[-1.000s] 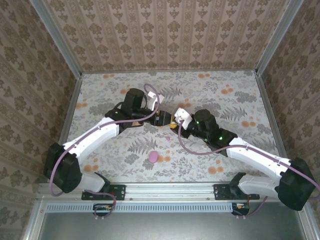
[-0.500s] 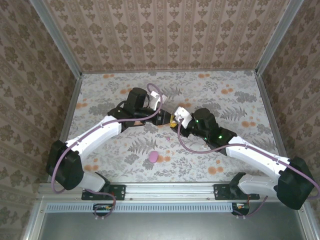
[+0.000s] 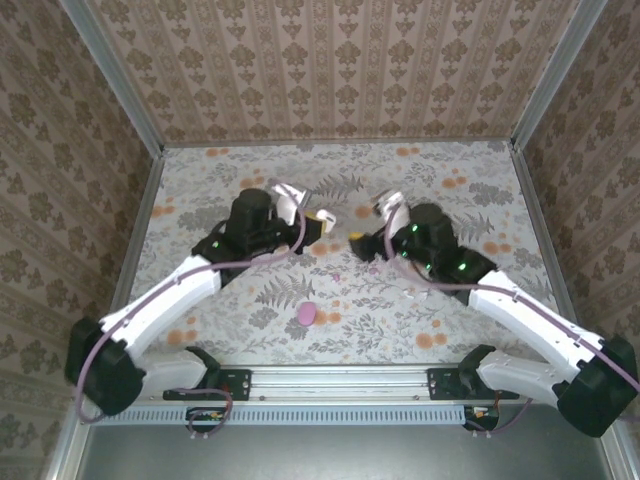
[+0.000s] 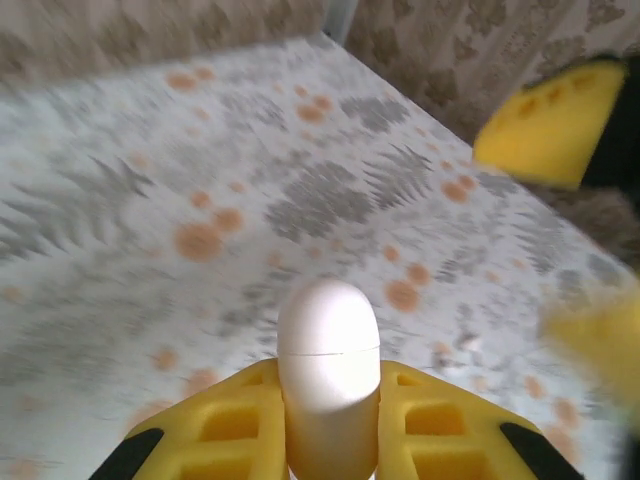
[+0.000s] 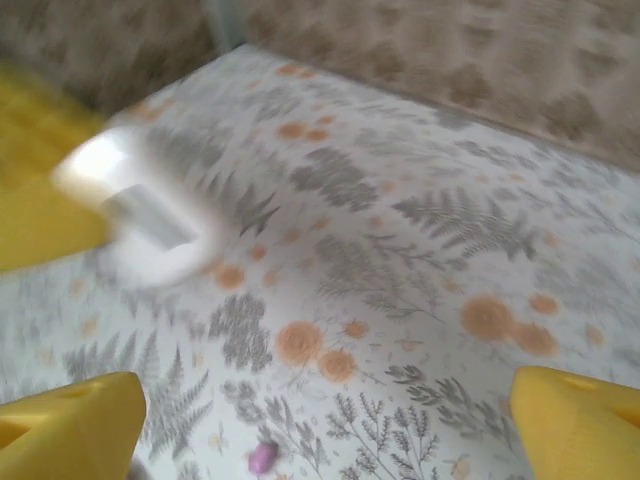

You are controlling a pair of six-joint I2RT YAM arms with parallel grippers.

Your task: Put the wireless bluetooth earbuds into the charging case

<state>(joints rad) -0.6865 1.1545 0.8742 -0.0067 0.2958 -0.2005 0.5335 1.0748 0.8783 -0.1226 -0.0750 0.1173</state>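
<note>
Left pincer (image 4: 330,425) is pinching the white case (image 4: 328,335) by its lower half. The rounded top sticks out past the pads, which leaves the lid end free for the other arm. The seam line reads as closed, so I'd say the lid has to open before any bud goes in. The case looks lifted off the tabletop (image 3: 220,180), mid-field, facing the right arm.

Right pincer (image 5: 325,420) is spread wide with nothing in it, pointed toward the case from just across. Two magenta buds lie loose on the tabletop just under it, between the two arms and not in any case. The pink case (image 3: 307,313) sits nearer the bases, well apart from both pincers.

Room: open tabletop all round the centre. The side walls (image 3: 60,150) and near rail (image 3: 330,378) are well clear. The only tight spot is the two pincers, near each other. My read: the risk is clipping the held case on approach, or nudging the buds away.
</note>
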